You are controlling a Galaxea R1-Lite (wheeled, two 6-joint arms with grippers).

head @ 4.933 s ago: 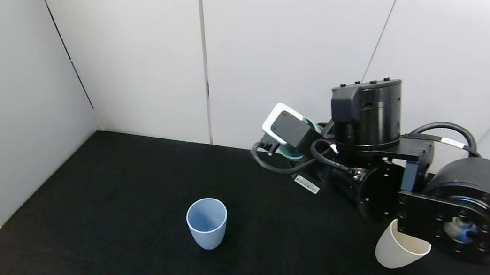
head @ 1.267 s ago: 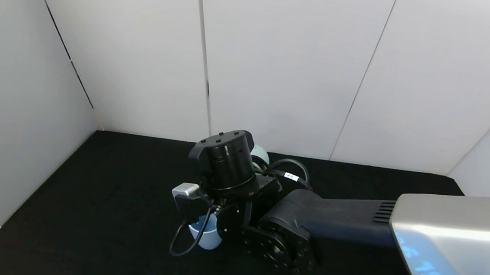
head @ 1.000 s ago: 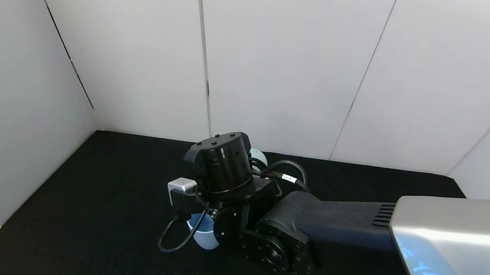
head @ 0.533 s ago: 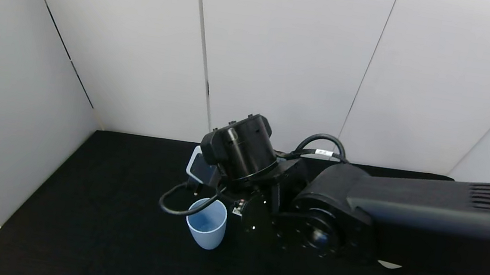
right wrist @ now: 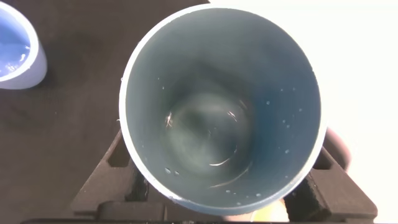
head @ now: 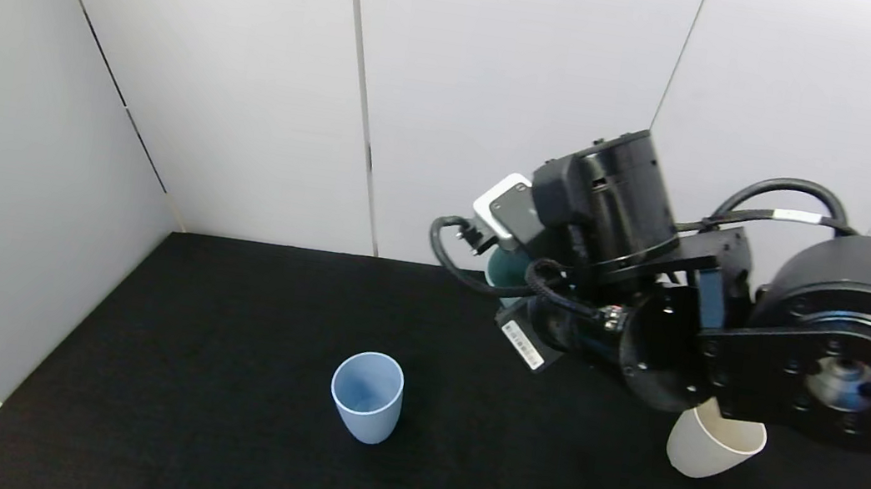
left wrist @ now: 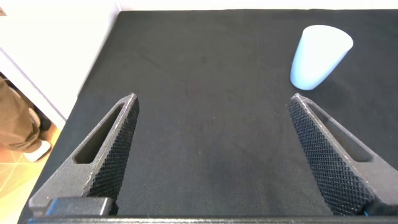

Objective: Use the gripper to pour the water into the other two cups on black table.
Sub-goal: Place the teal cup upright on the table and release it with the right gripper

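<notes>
My right gripper (head: 514, 276) is shut on the teal cup (head: 501, 268) and holds it tilted, raised above the back right of the black table (head: 225, 309). In the right wrist view the teal cup (right wrist: 221, 112) fills the frame between the fingers (right wrist: 112, 177), with a faint glint of water (right wrist: 211, 137) at its bottom and droplets on its wall. The light blue cup (head: 367, 395) stands upright mid-table, left of the gripper. The cream cup (head: 711, 451) stands at the right, partly hidden under the arm. My left gripper (left wrist: 212, 98) is open and empty, raised above the table, away from the light blue cup (left wrist: 318, 56).
White wall panels (head: 505, 102) close the table at the back and both sides. The table's left edge (left wrist: 93, 74) drops to a wooden floor. The light blue cup (right wrist: 15, 53) also shows in the right wrist view, with a pale glint inside.
The right arm has swung away from above the light blue cup, up and to the right, taking the teal cup with it. The cream cup shows again.
</notes>
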